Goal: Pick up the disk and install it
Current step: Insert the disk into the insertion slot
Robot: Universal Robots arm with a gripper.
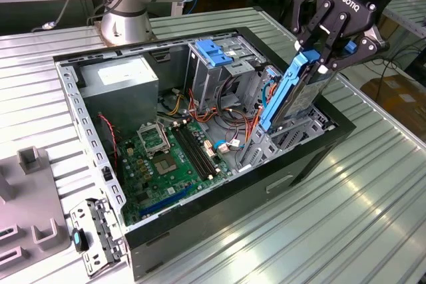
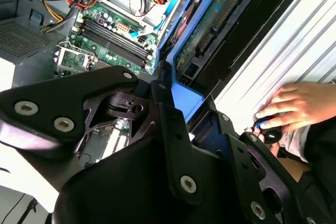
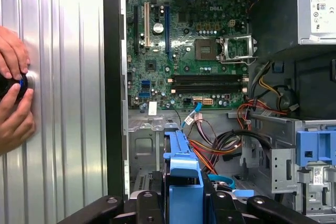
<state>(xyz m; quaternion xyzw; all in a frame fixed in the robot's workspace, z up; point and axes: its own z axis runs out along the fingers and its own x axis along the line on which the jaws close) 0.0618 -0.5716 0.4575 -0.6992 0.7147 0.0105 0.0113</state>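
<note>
The disk (image 1: 293,91), a silver drive with blue side rails, hangs steeply tilted over the drive bay at the open computer case's (image 1: 200,231) end towards the exterior view's right. Its lower end dips into the case among the cables. My gripper (image 1: 327,56) is shut on the disk's upper end, one black finger on each side. In the second wrist view the disk's (image 2: 218,22) green circuit-board underside and blue rail run away from my gripper (image 2: 181,116). The first wrist view has the blue rail of the disk (image 3: 184,174) rising from my gripper (image 3: 184,205).
Inside the case are a green motherboard (image 1: 170,161), a grey power supply box (image 1: 123,79), a metal cage with a light-blue latch (image 1: 214,52) and loose cables. A person's hands (image 3: 13,93) rest on the ribbed table beside the case. Grey fixtures (image 1: 33,221) lie at the exterior view's left.
</note>
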